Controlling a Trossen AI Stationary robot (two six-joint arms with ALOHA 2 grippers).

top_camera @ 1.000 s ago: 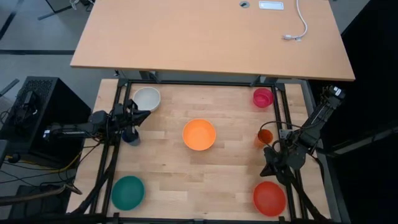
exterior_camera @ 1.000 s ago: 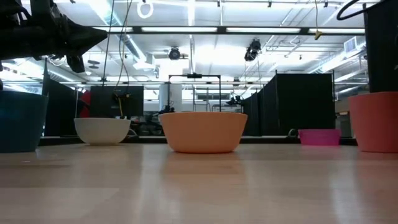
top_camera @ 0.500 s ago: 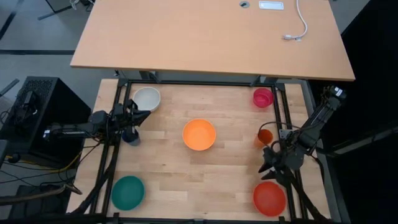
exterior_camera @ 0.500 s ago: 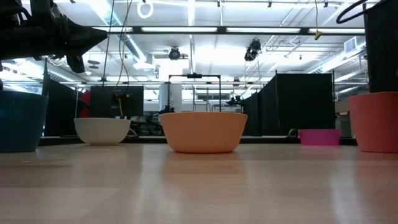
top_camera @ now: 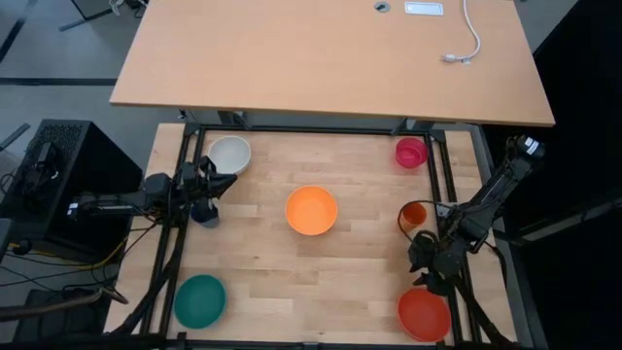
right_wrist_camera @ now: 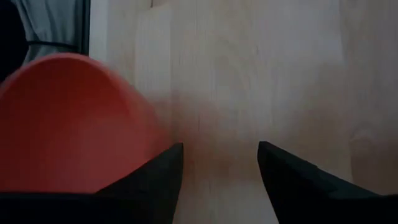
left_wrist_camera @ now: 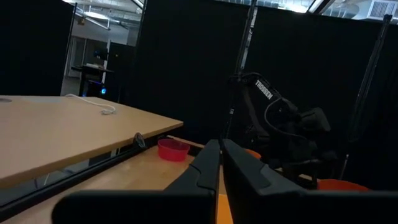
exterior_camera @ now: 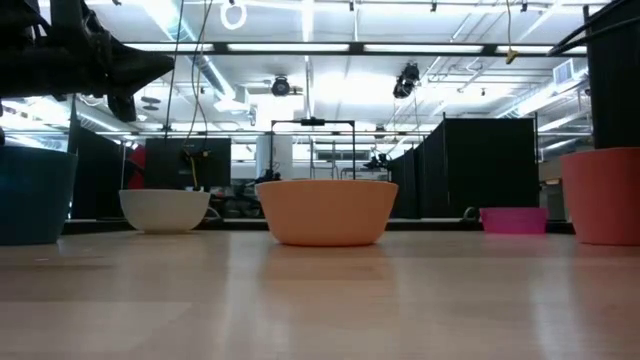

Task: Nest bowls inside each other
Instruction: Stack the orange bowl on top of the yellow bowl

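Right pincer [top_camera: 425,275] has moved nearer toward red bowl [top_camera: 424,315] at near-right bench corner, fingers now half open, empty. Left pincer [top_camera: 231,179] shut, empty, by white bowl [top_camera: 229,154] far left.

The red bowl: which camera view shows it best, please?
The high view: the red bowl appears whole, near the table's front right corner, beside the right end effector. The right wrist view shows only part of it, very close. The low view doesn't show it. The left wrist view barely shows it.
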